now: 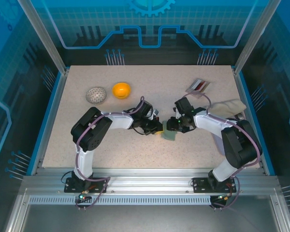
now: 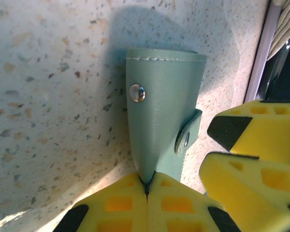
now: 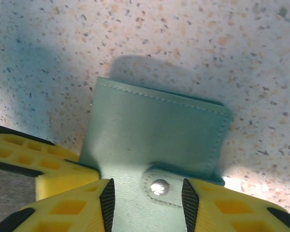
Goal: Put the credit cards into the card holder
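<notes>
Both fingers of the left tool (image 2: 146, 187) are pressed together on one edge of the card holder (image 2: 164, 101), with the speckled desk (image 1: 135, 150) behind it. The right tool (image 3: 147, 195) is spread just beside it, its fingertips on either side of the snap tab (image 3: 159, 187), seemingly without clamping it. Credit cards (image 1: 198, 86) lie well apart, near the desk's far right corner.

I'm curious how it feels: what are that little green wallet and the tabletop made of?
The card holder looks like smooth matte leather or faux leather: stitched edges, soft bend, a shiny metal snap. The tabletop looks like speckled stone or composite, matte.
</notes>
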`<state>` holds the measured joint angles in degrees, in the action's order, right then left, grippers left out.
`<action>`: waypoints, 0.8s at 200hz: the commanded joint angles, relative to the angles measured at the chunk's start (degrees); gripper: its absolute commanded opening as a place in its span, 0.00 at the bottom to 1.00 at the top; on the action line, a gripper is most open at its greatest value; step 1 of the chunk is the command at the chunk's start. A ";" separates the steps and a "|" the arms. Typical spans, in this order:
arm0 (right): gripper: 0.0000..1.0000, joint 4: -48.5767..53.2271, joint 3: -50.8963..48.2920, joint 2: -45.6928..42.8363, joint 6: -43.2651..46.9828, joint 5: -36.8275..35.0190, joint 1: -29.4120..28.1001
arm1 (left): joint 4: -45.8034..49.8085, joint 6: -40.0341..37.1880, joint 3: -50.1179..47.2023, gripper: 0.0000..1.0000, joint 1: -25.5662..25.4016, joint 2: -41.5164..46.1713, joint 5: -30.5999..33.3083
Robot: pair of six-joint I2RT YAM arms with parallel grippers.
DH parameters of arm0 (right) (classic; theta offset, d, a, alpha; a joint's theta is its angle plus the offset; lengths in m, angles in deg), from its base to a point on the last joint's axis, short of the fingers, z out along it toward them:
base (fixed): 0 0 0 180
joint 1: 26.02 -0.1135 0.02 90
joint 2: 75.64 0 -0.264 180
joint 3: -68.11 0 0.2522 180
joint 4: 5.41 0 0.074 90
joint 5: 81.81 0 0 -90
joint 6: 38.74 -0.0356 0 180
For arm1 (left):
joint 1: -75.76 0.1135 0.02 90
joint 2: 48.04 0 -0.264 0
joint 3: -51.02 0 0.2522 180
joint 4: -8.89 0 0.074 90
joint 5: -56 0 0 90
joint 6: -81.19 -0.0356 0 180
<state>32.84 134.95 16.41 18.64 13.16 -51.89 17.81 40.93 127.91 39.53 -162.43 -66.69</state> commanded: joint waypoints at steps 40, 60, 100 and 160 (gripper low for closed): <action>0.51 7.65 2.07 4.31 -0.08 -10.66 -5.21 | -3.78 2.56 -1.51 0.00 -0.58 3.70 -0.05; 0.52 9.63 2.11 6.35 -0.14 -16.39 -5.77 | -4.38 2.58 -1.83 0.00 -0.55 4.20 -0.58; 0.26 14.61 4.11 6.50 -1.97 -24.11 -5.23 | -0.86 0.55 -3.83 0.00 -0.42 6.43 2.09; 0.08 11.22 0.91 2.83 -1.66 -18.46 0.25 | -4.56 2.06 -10.51 0.00 -0.14 8.62 2.54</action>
<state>39.70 138.76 19.14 16.96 1.76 -57.13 11.08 42.57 120.46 38.64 -156.82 -63.11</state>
